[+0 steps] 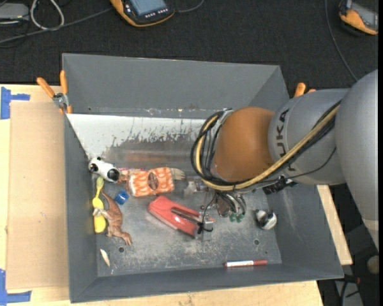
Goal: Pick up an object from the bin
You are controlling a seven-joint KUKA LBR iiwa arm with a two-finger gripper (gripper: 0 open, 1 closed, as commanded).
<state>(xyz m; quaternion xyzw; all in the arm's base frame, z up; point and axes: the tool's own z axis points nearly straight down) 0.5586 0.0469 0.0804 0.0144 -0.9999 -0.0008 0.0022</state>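
My gripper (206,222) hangs under the arm's orange cover, low in the middle of the bin, right at the right end of a flat red thing (170,214) with a dark strip along it. That red thing lies slanted on the bin floor. Whether the gripper grips it cannot be told. Just up and left of it lies an orange and white patterned pack (150,182). A small round black and silver thing (265,219) sits to the gripper's right, with a little green piece (233,218) between them.
On the left side lie a black and white small toy (103,167), a blue cap (121,197), a yellow toy (99,211) and a brown dinosaur figure (117,224). A red and white pen (246,264) lies near the front wall. The arm covers the bin's right side.
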